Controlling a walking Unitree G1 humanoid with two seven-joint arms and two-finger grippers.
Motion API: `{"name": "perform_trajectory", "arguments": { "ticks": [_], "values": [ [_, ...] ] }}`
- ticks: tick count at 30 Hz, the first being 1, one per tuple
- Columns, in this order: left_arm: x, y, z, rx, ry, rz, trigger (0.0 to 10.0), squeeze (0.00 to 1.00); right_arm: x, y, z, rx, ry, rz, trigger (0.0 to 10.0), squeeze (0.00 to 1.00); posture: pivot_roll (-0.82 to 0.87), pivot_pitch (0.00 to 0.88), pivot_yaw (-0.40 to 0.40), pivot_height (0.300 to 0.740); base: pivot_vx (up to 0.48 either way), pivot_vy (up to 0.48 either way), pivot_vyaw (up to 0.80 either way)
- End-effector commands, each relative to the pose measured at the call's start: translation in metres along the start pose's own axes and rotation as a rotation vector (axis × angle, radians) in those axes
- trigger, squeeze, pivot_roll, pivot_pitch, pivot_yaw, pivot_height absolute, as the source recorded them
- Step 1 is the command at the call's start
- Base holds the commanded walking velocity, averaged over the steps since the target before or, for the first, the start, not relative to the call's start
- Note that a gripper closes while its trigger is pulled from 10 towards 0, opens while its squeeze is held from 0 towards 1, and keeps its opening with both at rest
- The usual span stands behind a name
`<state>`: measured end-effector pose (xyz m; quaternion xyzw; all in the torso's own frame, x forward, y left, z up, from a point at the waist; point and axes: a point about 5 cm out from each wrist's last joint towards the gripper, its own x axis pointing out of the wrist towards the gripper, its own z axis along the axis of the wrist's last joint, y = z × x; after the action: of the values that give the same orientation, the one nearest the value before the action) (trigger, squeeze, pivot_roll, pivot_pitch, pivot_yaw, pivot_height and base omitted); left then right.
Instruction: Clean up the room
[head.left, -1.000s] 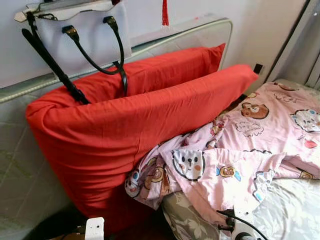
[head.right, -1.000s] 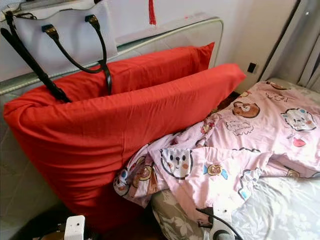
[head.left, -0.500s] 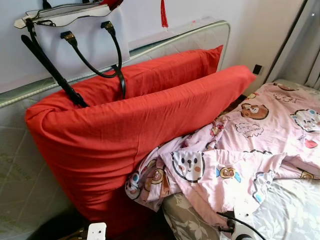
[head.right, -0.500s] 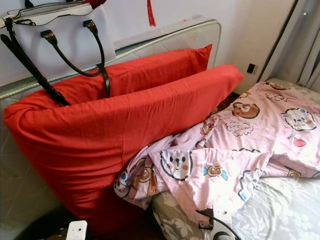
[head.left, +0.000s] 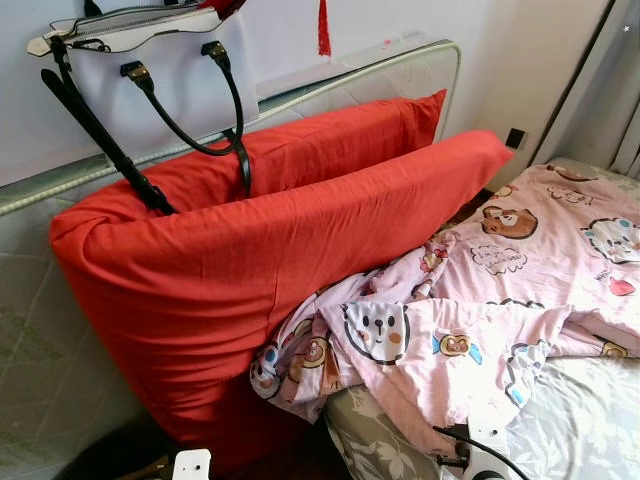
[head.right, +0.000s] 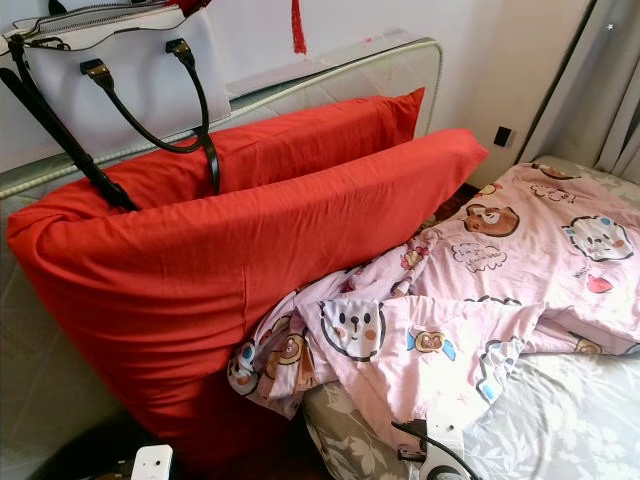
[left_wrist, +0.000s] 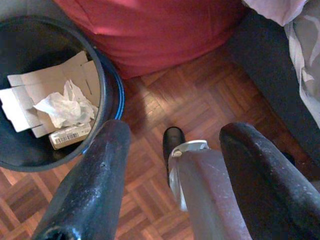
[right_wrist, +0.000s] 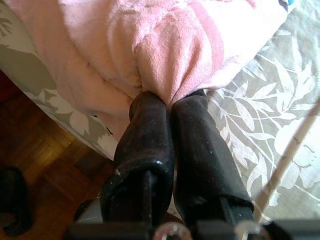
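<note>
Two tools, one pink blanket (head.left: 470, 300) pinched at the bed's edge.

We hold a fold of the blanket in our right tool (right_wrist: 170, 107), its fingers pressed together on the cloth where it drapes over the side of the bed (head.right: 560, 420). Our left tool (left_wrist: 175, 145) hangs beside the bed with fingers spread wide and nothing between them, above the wooden floor (left_wrist: 200, 95) near a black bin (left_wrist: 107, 85) of crumpled paper. Beyond the blanket, a folded red mattress stands beside the bed, a white handbag (head.left: 150, 70) behind it.
</note>
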<state>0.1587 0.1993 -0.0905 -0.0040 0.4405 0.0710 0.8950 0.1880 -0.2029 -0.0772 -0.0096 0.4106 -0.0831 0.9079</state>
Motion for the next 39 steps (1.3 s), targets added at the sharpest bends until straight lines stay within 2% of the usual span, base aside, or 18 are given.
{"name": "perform_trajectory", "arguments": {
  "ticks": [1, 27, 39],
  "values": [
    [-0.0014, 0.0048, -0.0061, -0.002, 0.029, 0.005, 10.0, 0.0, -0.0006, -0.0027, -0.0015, 0.002, -0.001, -0.016, 10.0, 0.0, -0.11, 0.034, 0.011, 0.74, 0.0, 0.0, 0.0],
    [-0.0026, 0.0078, -0.0111, -0.007, 0.055, 0.005, 10.0, 0.0, -0.0002, -0.0029, 0.0007, -0.01, -0.011, -0.031, 10.0, 0.0, -0.11, 0.038, 0.013, 0.74, 0.0, 0.0, 0.0],
    [-0.0027, 0.0075, -0.0116, -0.007, 0.058, 0.003, 10.0, 0.0, -0.0001, -0.0036, 0.0011, -0.012, -0.013, -0.033, 10.0, 0.0, -0.11, 0.038, 0.011, 0.74, -0.162, 0.0, 0.0]
  ]
}}
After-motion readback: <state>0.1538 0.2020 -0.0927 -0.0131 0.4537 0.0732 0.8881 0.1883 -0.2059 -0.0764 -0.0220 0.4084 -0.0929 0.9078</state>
